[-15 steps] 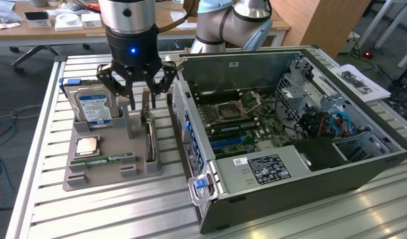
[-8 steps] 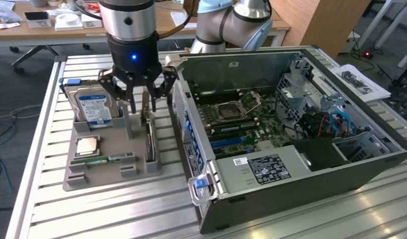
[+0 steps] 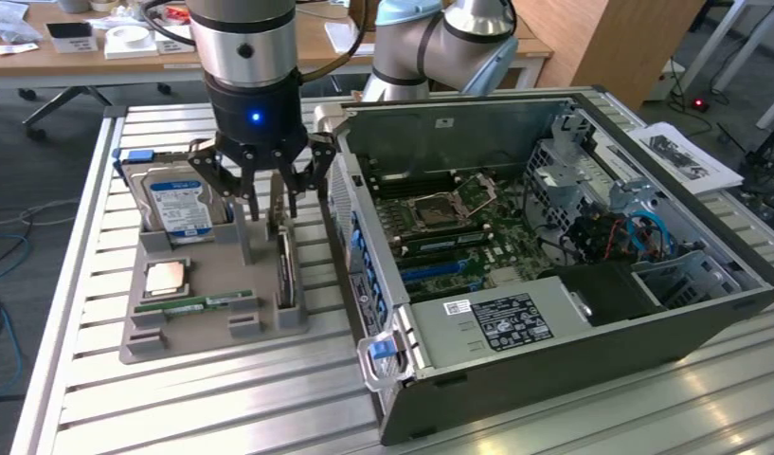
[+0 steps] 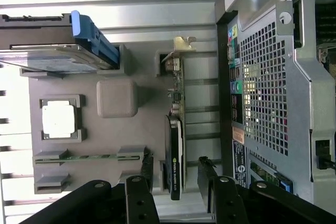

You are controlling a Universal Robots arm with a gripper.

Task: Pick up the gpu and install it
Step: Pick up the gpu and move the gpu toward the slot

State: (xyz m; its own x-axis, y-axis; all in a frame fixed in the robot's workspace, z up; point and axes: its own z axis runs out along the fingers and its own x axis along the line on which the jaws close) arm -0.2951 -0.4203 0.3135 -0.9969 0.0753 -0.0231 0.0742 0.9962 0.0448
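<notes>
The gpu [image 3: 287, 270] stands on edge in a slot along the holder tray [image 3: 197, 332] edge nearest the computer case [image 3: 526, 322], leaving both faces free for grasping. The gripper [image 3: 270, 194] hovers directly above it, fingers [image 4: 207, 179] spread apart, holding nothing.
</notes>
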